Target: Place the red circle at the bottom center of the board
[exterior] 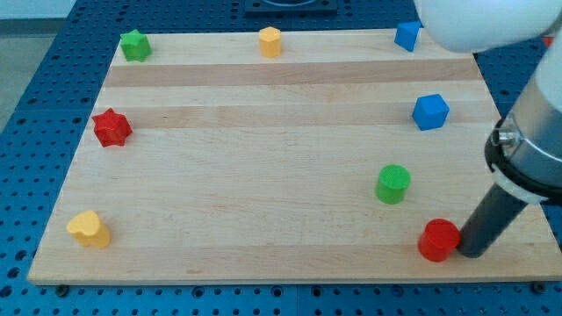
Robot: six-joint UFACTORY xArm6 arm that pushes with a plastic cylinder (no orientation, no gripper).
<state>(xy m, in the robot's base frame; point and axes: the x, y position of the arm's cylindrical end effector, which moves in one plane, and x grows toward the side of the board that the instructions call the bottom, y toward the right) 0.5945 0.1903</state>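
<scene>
Red circle (438,240) nearest you, near board (263,175) bottom edge, well toward view's right. My tip (470,253) touches its right side; bare rod, grips nothing. You need 1 push toward view's left. Green cylinder (392,184) sits above red circle, clear of path.

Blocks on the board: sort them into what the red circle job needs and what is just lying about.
Job:
red circle, bottom right
my tip, touching its right side
board

Lying about:
green circle
blue cube
second blue block
green star
red star
yellow heart
yellow hexagon
</scene>
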